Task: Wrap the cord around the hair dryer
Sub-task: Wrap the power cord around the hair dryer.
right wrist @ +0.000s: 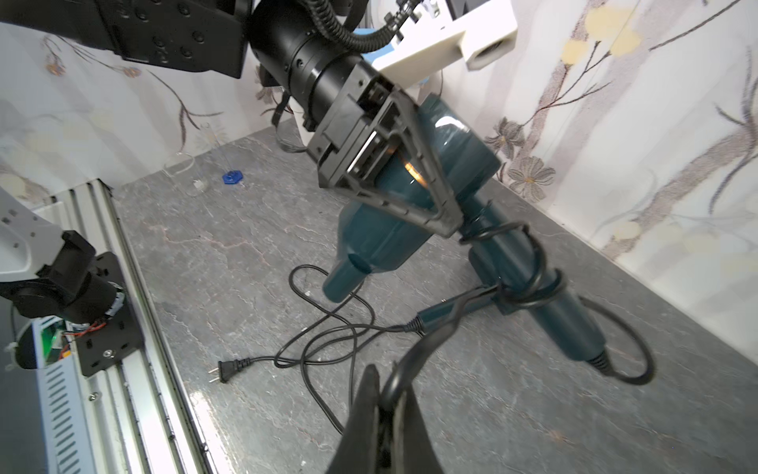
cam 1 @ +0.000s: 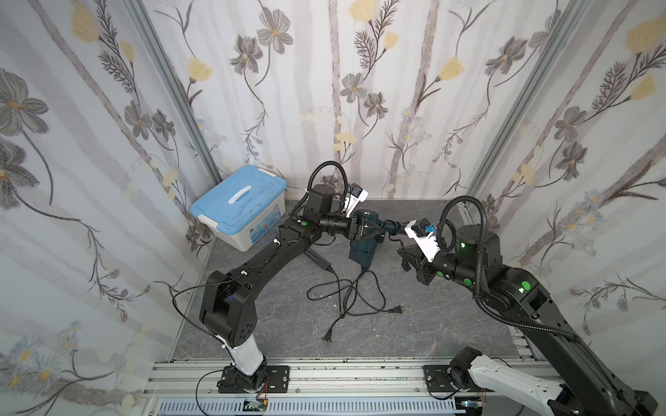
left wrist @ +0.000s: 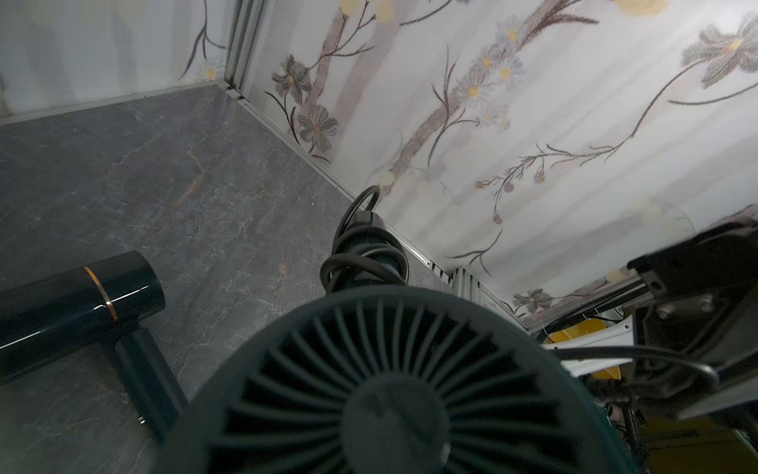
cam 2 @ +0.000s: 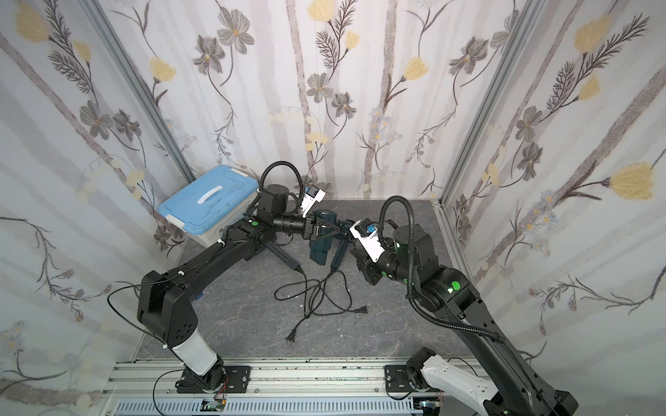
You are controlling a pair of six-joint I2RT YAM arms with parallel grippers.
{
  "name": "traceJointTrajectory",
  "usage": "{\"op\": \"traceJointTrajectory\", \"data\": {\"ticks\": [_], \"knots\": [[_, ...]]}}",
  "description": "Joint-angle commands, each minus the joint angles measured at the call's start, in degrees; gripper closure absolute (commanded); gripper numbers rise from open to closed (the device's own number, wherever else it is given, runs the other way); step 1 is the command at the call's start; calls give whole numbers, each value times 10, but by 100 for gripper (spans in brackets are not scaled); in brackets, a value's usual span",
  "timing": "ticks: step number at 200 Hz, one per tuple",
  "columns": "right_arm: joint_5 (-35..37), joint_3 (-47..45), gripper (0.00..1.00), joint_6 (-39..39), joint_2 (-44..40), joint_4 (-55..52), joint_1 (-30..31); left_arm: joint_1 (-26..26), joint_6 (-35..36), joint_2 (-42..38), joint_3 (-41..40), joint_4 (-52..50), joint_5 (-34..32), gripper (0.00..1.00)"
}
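The teal hair dryer [cam 1: 364,248] hangs above the table at mid-back, its nozzle pointing down. My left gripper [cam 1: 378,230] is shut on its body [right wrist: 410,230]. In the left wrist view the dryer's rear grille [left wrist: 393,390] hides the jaws. A few turns of black cord [right wrist: 529,279] sit coiled round the handle [left wrist: 365,254]. My right gripper [right wrist: 387,394] is shut on a stretch of that cord, just right of the dryer in both top views [cam 2: 355,252]. The loose cord [cam 1: 346,291] lies tangled on the table.
A second, dark hair dryer [left wrist: 74,303] lies on the table under my left arm, its handle [cam 1: 317,259] showing. Two plugs [cam 1: 396,309] [cam 1: 328,336] lie near the front. A blue-lidded box [cam 1: 238,205] stands at the back left. Walls close in three sides.
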Motion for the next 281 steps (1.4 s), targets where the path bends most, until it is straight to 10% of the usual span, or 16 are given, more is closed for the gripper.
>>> {"op": "traceJointTrajectory", "data": {"ticks": [1,89,207,281], "knots": [[59,35,100,-57,20,-23,1,-15,75,-11,-2,-59,4,100],[93,65,100,-170,107,46,-72,-101,227,-73,-20,-212,83,100],[-550,-35,100,-201,196,184,-264,-111,246,-139,17,-212,199,100],[-665,-33,100,-162,266,177,-291,-62,141,-132,23,-50,240,100]]}}
